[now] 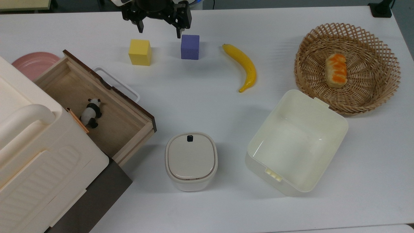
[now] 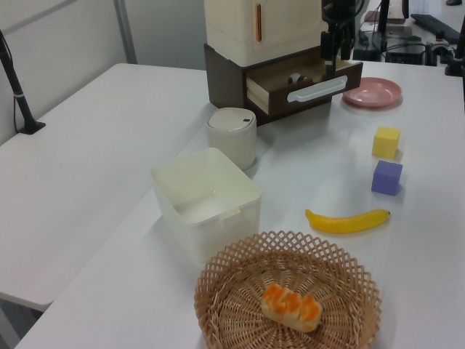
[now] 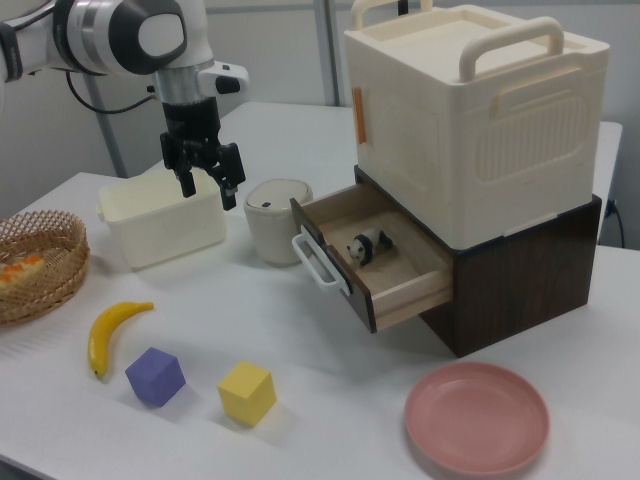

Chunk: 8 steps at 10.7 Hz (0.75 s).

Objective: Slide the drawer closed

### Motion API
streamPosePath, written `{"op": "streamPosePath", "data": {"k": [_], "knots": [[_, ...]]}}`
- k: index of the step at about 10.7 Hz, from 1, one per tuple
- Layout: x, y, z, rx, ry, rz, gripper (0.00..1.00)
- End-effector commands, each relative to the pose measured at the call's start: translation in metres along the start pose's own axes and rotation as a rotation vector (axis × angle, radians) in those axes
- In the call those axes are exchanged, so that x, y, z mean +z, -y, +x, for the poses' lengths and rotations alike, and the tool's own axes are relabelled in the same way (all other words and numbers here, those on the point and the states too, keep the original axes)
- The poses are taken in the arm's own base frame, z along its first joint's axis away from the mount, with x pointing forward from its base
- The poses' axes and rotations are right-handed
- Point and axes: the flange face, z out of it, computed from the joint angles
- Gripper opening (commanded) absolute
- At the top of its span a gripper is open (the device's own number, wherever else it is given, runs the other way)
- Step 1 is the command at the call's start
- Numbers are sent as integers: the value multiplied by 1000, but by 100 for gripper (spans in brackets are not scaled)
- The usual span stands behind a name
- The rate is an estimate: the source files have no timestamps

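Observation:
The drawer (image 1: 118,124) stands pulled out of the dark brown base under the cream cabinet (image 1: 35,152). It is a light plywood box with a dark brown front panel and a white loop handle (image 1: 117,83). A small panda figure (image 1: 91,112) lies inside it. In the right view the drawer (image 3: 385,275) juts toward the right view's left. My gripper (image 1: 159,33) hangs open and empty at the table's far edge, above the gap between the two cubes and well away from the handle. The right view shows the gripper (image 3: 208,194) high above the table.
A yellow cube (image 1: 140,52), a purple cube (image 1: 190,47) and a banana (image 1: 243,66) lie below the gripper. A lidded cream pot (image 1: 191,160) sits by the drawer's corner. The open cream tub (image 1: 291,145), a wicker basket (image 1: 372,87) with bread, and a pink plate (image 1: 34,64) also sit on the table.

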Motion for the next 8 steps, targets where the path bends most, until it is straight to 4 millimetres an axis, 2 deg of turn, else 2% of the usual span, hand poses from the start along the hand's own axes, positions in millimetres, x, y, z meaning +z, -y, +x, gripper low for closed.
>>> {"op": "streamPosePath", "data": {"k": [1,8], "knots": [[-4,-3,-8,1,9,-7,100],[1,1,-14,-10,56,-12,100]]}}
